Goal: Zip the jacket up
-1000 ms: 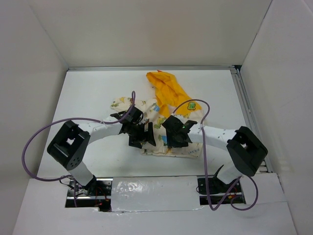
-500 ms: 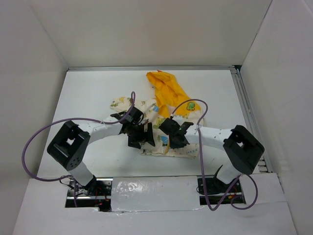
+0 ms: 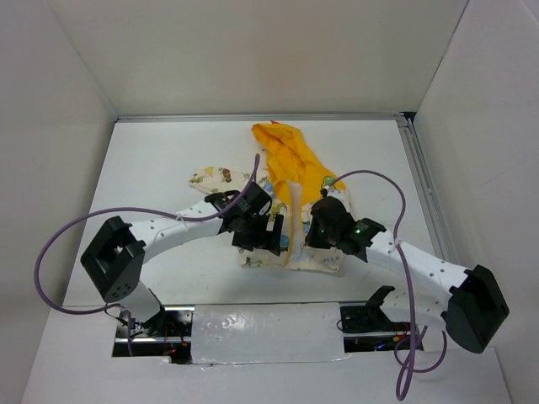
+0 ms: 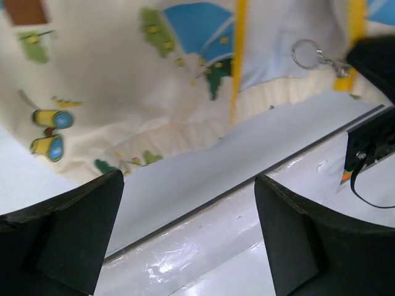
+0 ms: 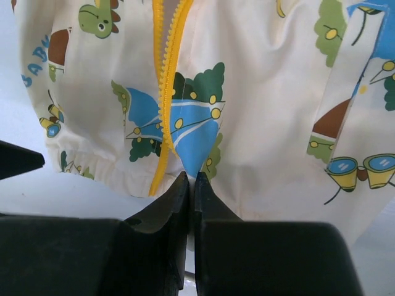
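The right gripper [image 5: 190,180], fingers together, sits on the jacket [image 5: 265,92] hem; the left gripper [image 4: 188,185] gapes at the zipper's [image 5: 165,92] nine o'clock. Hem wants tension, ring pull [image 4: 303,54] drawn toward twelve.

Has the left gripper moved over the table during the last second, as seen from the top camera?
Yes. The left gripper went to the right, closer to the table's right rail, and is now beside the zipper of the jacket.
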